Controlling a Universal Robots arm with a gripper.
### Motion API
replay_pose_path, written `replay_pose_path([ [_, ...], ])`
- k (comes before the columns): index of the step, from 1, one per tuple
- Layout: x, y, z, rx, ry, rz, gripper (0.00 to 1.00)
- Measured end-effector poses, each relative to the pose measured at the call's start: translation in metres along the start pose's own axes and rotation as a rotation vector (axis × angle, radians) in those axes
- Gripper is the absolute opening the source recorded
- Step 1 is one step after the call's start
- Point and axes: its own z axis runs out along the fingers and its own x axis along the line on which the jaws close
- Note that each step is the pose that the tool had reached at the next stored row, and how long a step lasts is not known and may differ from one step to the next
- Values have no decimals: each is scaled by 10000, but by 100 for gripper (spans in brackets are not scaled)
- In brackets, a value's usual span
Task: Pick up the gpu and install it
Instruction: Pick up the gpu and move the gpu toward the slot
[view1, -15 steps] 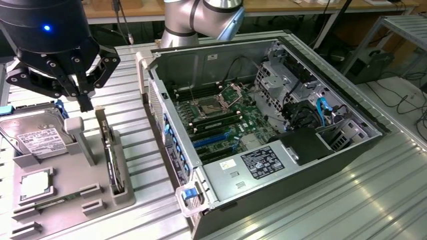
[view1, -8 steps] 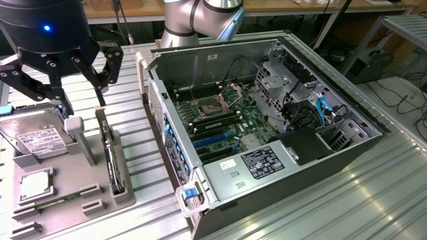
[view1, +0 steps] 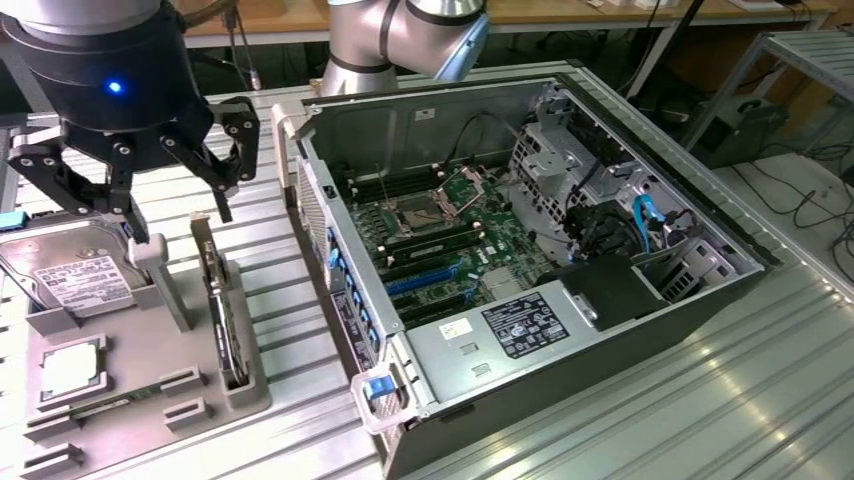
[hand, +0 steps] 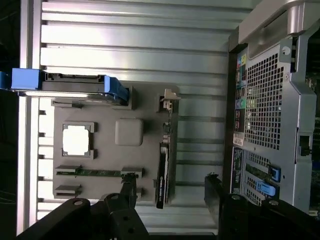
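The gpu (view1: 223, 305) is a thin dark card standing on its long edge in a slot of the grey holder tray (view1: 140, 345), at the exterior view's left of the computer case. My gripper (view1: 176, 225) hangs just above the card's far end, open and holding nothing. In the wrist view the gpu (hand: 162, 170) lies below my gripper (hand: 171, 192), between the two black fingers (hand: 129, 192), with its silver bracket at the far end. The open computer case (view1: 534, 250) shows its motherboard (view1: 447, 240) with blue expansion slots (view1: 427, 285).
The holder tray (hand: 107, 155) also carries a silver hard drive (view1: 74, 270) with a white label, a square processor chip (view1: 70, 368) and a memory stick (hand: 90, 172). Everything rests on a ribbed metal table (view1: 747, 380). The case's rear panel (hand: 270, 115) stands close beside the tray.
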Motion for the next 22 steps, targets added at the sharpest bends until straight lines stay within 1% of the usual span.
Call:
replay_pose_path([
  [2,2,-5,67,1,1,1,66],
  [5,2,-9,131,38,3,-2,66],
  [7,4,-10,174,39,3,-1,66],
  [11,7,-16,301,38,2,0,66],
  [16,10,-22,411,39,3,-1,66],
  [18,12,-27,490,39,3,0,66],
  [21,13,-30,553,39,4,-1,66],
  [22,14,-32,594,39,4,-1,66],
])
